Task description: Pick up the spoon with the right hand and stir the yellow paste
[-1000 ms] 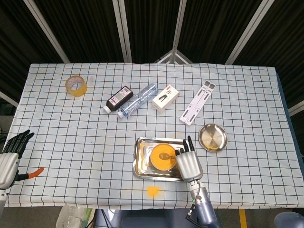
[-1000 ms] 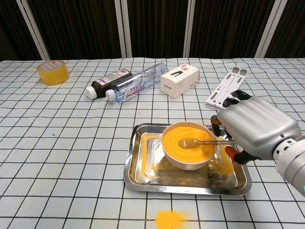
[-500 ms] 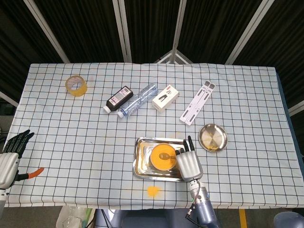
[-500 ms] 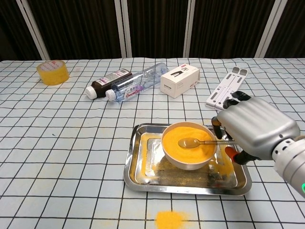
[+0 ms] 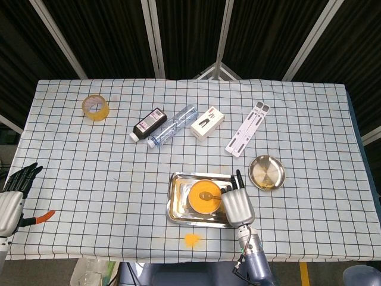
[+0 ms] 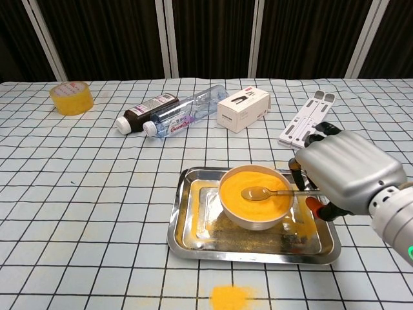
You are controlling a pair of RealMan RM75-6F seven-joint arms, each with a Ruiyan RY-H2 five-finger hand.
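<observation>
Where the checked white tablecloth (image 5: 89,179) meets its edge at about eight o'clock, the left hand (image 5: 12,199) hangs off the table, fingers spread and holding nothing; seen only in the head view.

Roll of yellow adhesive tape (image 6: 71,97) — far side, ten o'clock, well apart from the rest.

Dark brown bottle with white cap (image 6: 146,110) and clear plastic water bottle (image 6: 186,112), both lying on their sides, side by side and touching or nearly so, at eleven o'clock from the tray.

Small white cardboard box with black print (image 6: 243,108) — just beside the water bottle's far end, at twelve o'clock from the tray.

Rectangular stainless-steel tray (image 6: 187,229), near edge of table, dusted with yellow powder; a loose patch of spilled yellow powder (image 6: 230,296) lies on the cloth at its six o'clock.

White bowl of yellow paste (image 6: 256,197), standing inside the tray, at about its middle.

Metal spoon (image 6: 258,192), its scoop lying on the paste, handle running toward three o'clock over the bowl's rim and into the right hand (image 6: 345,171), whose fingers are curled about the handle's end.

White folding stand (image 6: 307,119), flat, at one o'clock from the bowl.

Small round steel dish (image 5: 266,173) — at the right hand's one o'clock in the head view.
</observation>
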